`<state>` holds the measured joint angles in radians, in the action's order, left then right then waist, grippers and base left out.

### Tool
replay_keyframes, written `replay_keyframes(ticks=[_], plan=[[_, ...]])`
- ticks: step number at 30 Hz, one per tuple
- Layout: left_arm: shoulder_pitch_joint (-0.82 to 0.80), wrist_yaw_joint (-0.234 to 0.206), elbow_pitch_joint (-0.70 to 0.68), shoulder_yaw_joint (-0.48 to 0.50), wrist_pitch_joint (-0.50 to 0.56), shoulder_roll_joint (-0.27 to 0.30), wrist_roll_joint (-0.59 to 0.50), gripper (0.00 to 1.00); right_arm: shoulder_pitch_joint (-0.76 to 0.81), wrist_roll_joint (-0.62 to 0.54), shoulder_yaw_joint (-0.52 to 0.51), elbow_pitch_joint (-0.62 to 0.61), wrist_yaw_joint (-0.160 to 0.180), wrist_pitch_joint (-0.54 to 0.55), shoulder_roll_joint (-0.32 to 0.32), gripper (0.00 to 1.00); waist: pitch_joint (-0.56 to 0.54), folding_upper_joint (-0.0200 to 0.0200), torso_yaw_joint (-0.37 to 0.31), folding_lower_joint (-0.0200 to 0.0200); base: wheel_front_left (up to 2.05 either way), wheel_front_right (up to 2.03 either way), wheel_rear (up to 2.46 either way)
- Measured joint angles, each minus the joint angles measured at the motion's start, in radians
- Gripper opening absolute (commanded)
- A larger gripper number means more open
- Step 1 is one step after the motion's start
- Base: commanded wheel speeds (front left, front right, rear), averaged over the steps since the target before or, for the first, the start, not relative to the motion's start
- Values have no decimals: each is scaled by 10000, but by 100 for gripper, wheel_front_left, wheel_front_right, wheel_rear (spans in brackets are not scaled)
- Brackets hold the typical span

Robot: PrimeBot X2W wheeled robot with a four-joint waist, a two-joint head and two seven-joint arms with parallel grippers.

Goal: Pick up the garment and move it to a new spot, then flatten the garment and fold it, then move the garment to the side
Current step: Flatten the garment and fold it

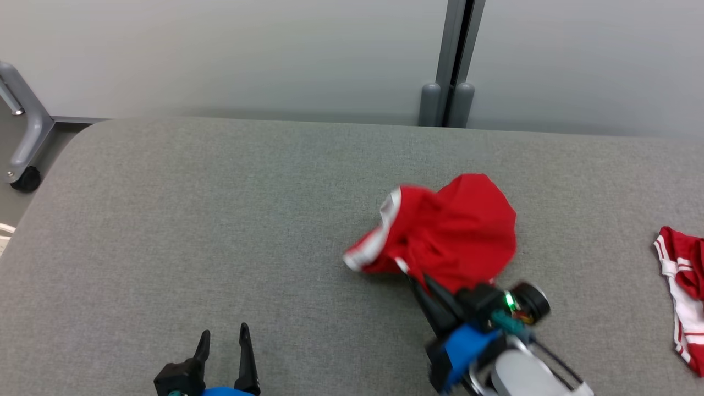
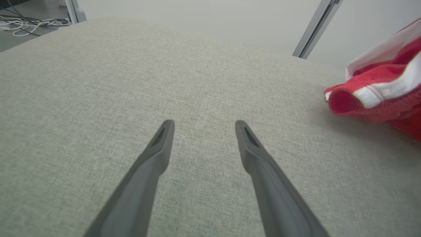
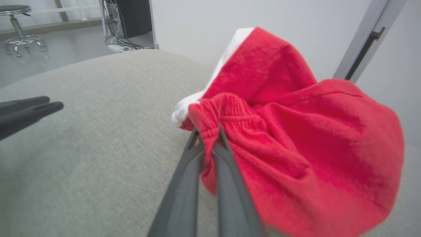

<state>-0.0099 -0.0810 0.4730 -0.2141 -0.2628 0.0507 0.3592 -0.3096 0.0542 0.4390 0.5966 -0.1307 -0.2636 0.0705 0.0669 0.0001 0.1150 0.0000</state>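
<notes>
The garment point(image 1: 451, 231) is a red pair of shorts with white trim, bunched up and partly lifted off the grey table point(image 1: 220, 220) right of centre. My right gripper point(image 1: 416, 281) is shut on the garment's elastic waistband point(image 3: 227, 115), with cloth pinched between the two fingers point(image 3: 189, 164). The rest of the garment point(image 3: 312, 158) hangs in a loose heap to the right of them. My left gripper point(image 1: 223, 335) stands open near the table's front edge, left of the garment, with nothing between its fingers point(image 2: 158, 148). The garment's white-trimmed hem point(image 2: 378, 92) lies off to its right.
A second red and white garment point(image 1: 682, 286) lies at the table's right edge. A grey post point(image 1: 451, 66) stands behind the table against the pale wall. A wheeled frame point(image 1: 25, 137) stands at the far left, and cables point(image 2: 29, 24) lie on the floor beyond.
</notes>
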Motion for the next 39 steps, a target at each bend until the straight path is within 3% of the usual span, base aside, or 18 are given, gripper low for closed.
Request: replay_keyframes(ticks=[4,8,14,19,23,28,30,31,35,39], plan=[[13,56,73,-132,0,-2,2,100,-1208,1469,757,-1200,0,13,-150,0,-186,0,81,0,0,0,0],[0,84,136,-299,0,0,52,100,-2553,3866,1229,-2387,0,15,-213,0,-434,0,415,-1,0,0,0],[147,115,313,-495,0,-2,167,100,-4259,5726,-127,-2441,0,10,-228,0,-750,-1,863,-2,0,0,0],[325,102,364,-380,0,0,186,100,-4701,5239,-1645,-936,0,10,-224,0,-730,-1,707,-2,0,0,0],[313,82,247,-301,0,2,190,100,-4105,3643,-2991,554,0,10,-213,0,-465,-1,309,0,0,0,0],[-29,84,113,-401,-2,2,157,100,-2290,1329,-5586,2019,2,23,-109,0,-32,0,-223,1,0,0,0],[-227,119,67,-520,-2,2,92,100,-1791,694,-6633,2224,2,23,-4,94,134,0,-433,1,0,0,0],[-327,136,58,-564,0,-2,82,100,-1575,336,-7035,2234,2,23,31,100,219,0,-559,1,0,0,0],[-678,309,-44,-765,0,0,61,100,-1150,-351,-7979,1875,2,21,-77,100,451,0,-1039,1,0,0,0],[-1008,487,-171,-1093,0,-2,263,100,-1028,-602,-7716,1237,0,15,-171,100,580,0,-1548,0,0,0,0]])
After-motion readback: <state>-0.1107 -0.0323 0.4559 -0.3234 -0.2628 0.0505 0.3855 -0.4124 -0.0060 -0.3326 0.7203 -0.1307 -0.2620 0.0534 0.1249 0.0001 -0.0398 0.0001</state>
